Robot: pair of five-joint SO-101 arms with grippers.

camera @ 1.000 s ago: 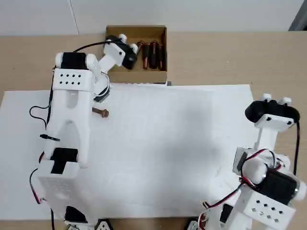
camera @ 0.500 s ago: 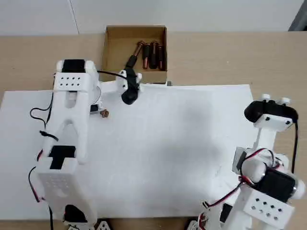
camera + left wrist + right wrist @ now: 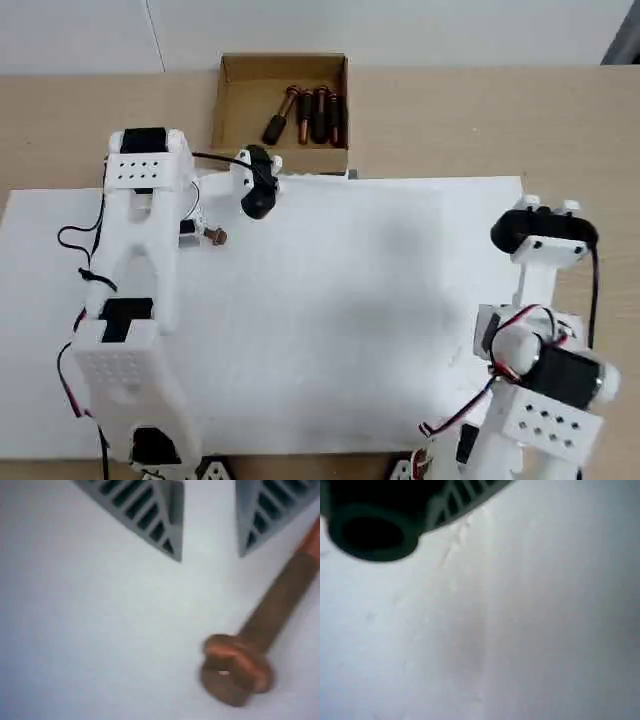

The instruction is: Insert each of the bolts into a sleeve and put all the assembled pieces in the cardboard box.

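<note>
Left gripper (image 3: 208,554) back from cardboard box (image 3: 240,95), jaws apart, seemingly above bolt (image 3: 235,667).

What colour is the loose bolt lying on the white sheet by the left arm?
The bolt is coppery brown; clearest in the left wrist view.
</note>
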